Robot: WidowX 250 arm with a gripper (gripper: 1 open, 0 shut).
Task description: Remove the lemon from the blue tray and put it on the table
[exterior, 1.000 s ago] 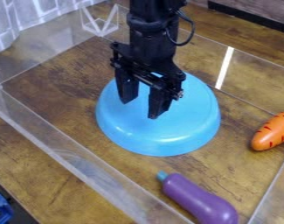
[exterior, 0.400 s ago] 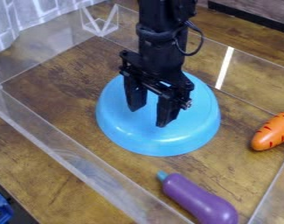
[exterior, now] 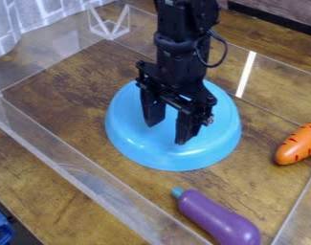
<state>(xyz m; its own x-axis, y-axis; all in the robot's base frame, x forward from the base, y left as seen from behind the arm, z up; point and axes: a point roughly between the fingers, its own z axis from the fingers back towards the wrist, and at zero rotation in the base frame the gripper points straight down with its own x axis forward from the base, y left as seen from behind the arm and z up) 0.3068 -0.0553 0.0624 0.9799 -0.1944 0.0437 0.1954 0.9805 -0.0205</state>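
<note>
The blue tray (exterior: 132, 134) lies near the middle of the wooden table (exterior: 68, 105), looking like a shallow round dish. My black gripper (exterior: 168, 129) hangs straight above the middle of the tray. Its two fingers (exterior: 151, 113) point down and stand apart, with nothing visible between them. The tips are close to the tray's surface. I see no lemon; if it is on the tray, the gripper hides it.
An orange toy carrot (exterior: 299, 144) lies on the table at the right edge. A purple toy eggplant (exterior: 219, 218) lies at the front right. Clear acrylic walls (exterior: 68, 158) run along the front left and the back.
The gripper has shifted a little right and toward the front over the tray, and slightly lower. Its fingers stay apart. The carrot and eggplant have not moved.
</note>
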